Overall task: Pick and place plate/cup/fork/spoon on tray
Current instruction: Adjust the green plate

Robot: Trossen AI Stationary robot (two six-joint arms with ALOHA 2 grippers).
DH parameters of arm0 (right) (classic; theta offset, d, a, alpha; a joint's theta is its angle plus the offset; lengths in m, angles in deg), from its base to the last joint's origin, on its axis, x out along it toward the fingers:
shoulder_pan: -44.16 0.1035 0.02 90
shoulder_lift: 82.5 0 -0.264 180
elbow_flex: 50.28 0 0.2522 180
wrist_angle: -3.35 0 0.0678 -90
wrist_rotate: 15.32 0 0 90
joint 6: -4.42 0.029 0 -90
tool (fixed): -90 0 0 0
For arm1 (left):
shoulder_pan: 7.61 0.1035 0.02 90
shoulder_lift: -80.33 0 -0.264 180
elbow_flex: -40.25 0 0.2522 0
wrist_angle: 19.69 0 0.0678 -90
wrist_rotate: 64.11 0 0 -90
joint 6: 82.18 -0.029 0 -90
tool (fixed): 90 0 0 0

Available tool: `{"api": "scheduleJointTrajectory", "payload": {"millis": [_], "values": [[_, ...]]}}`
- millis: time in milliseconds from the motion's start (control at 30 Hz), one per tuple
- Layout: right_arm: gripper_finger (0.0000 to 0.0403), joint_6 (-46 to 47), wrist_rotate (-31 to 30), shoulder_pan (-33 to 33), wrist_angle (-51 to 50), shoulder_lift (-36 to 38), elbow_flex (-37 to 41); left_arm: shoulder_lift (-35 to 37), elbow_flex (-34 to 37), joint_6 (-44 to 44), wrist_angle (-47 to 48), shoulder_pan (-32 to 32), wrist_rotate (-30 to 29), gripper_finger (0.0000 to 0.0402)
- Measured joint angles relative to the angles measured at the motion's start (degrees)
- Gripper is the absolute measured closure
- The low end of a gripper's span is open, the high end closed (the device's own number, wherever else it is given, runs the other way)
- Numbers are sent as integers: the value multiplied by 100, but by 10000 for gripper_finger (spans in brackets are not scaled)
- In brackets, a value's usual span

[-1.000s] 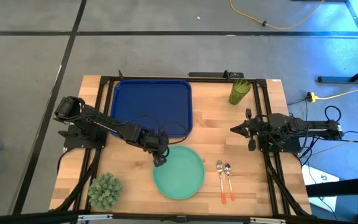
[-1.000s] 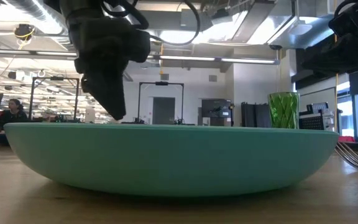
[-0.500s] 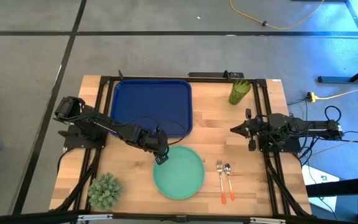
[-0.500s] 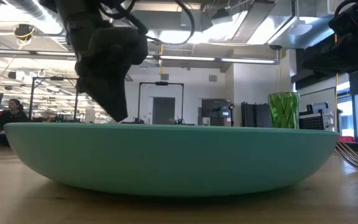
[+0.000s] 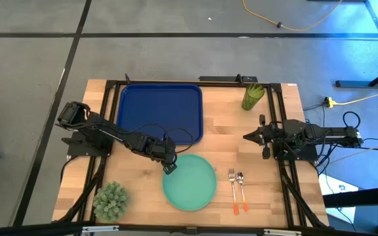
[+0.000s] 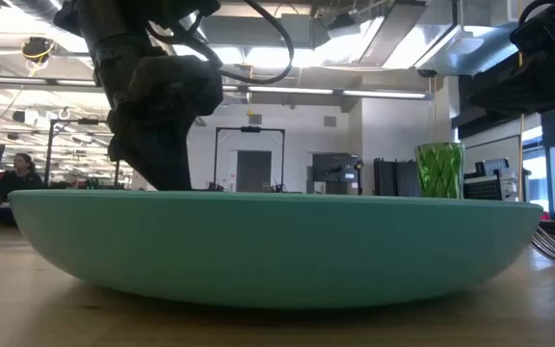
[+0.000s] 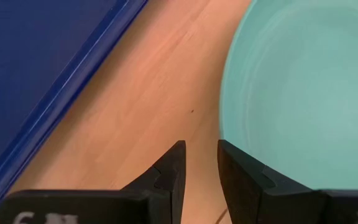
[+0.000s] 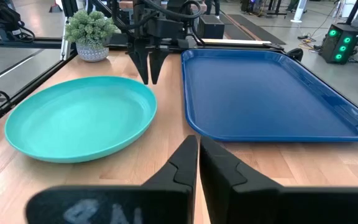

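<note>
**Plate waited at the table's near edge while the left gripper lined up on its rim**

Plate [image 5: 189, 182] — round, flat, mint-green — lay on the wooden table [image 5: 228, 124] just in front of the large dark blue rectangular plastic tray [image 5: 161, 113], close to its near rim but apart from it. That short gap probably explained the approach: the left gripper [image 5: 168, 167] hung at the plate's rim on the tray side, fingers pointing down and parted by a narrow slot, nothing between them. In the left wrist view one finger stood over bare wood and the other at the plate's lip, seemingly so the rim could be pinched.

The right gripper [image 5: 247, 136] rested off to the side, near the table's right frame, its fingers nearly together and empty. The translucent olive-green plastic cup [image 5: 252, 96] stood at the far right corner. The orange-handled fork [image 5: 232, 189] and spoon [image 5: 241, 190] lay side by side right of the plate — all three untouched, presumably left for later.
</note>
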Motion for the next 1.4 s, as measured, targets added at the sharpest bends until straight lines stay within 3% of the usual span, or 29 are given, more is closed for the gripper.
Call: {"api": "scheduleJointTrajectory", "payload": {"millis": [567, 1167, 1400], "values": [[382, 0, -2, 1, 7, 2, -2, 57, 4, -3, -151, 7, 194, 317], [382, -7, -4, 1, -4, 2, -4, -602, 0, 49, -556, -11, 661, 318], [382, -7, -4, 0, -7, 2, -7, -675, -28, 459, -435, -4, 1061, 388]]}}
